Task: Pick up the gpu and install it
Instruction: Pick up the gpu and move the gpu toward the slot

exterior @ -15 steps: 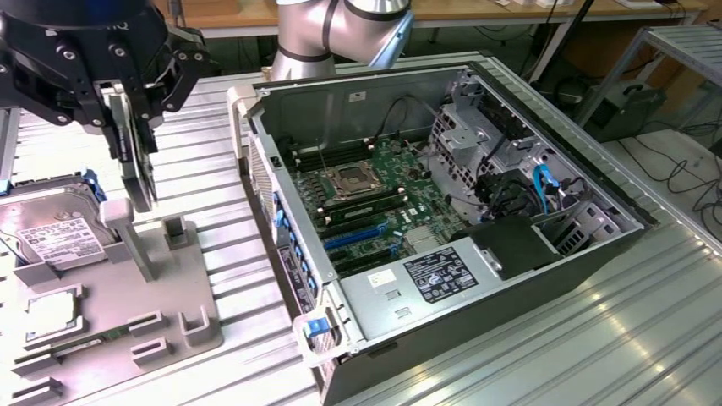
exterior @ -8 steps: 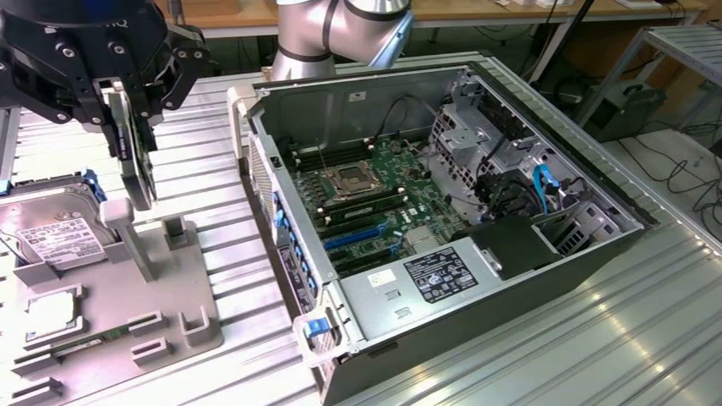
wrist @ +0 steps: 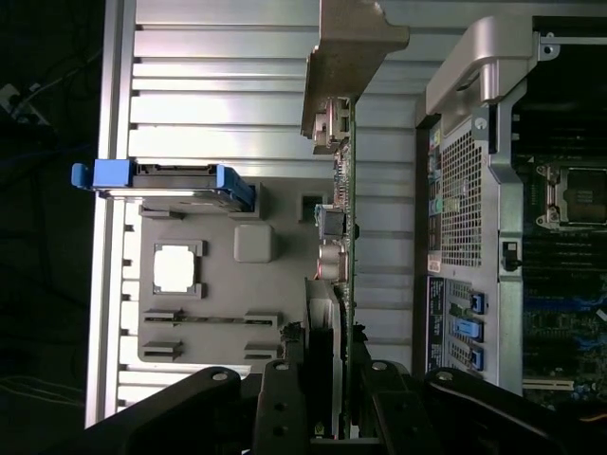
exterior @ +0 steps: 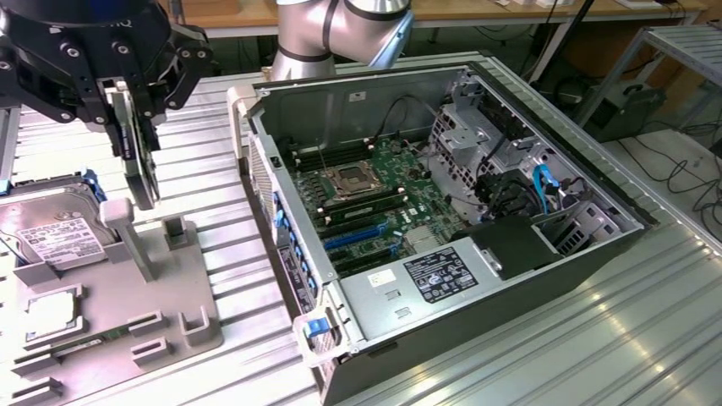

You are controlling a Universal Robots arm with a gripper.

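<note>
Exterior view: the pincer (exterior: pixel 131 106) hangs at the upper left, over a grey tray (exterior: pixel 169 288) on the ribbed metal counter (exterior: pixel 631 338). Its 2 black fingers (exterior: pixel 169 85) are narrowed onto the gpu (exterior: pixel 135 152) and grip it by the top edge. The card hangs upright and edge-on, a thin dark slab. Its lower end appears just to the right of the top of a grey post on the tray; I cannot tell whether the 2 touch. A hard drive (exterior: pixel 51 233) with a white label leans in the tray on the exterior view's left, and a square chip (exterior: pixel 51 311) lies flat below it. The open computer case (exterior: pixel 451 304) lies on its side to the exterior view's right of the tray, with its motherboard (exterior: pixel 384 194) exposed. The arm (exterior: pixel 327 34) rises behind the case.

Wrist view: the pincer (wrist: pixel 327 379) clamps the gpu (wrist: pixel 347 180), showing the green board edge, the dark cooler and the pale end bracket at the far end. The card runs between the tray (wrist: pixel 228 313) and the case (wrist: pixel 465 171). The hard drive (wrist: pixel 166 180) with its blue rails and the chip (wrist: pixel 178 267) sit on the tray.
</note>
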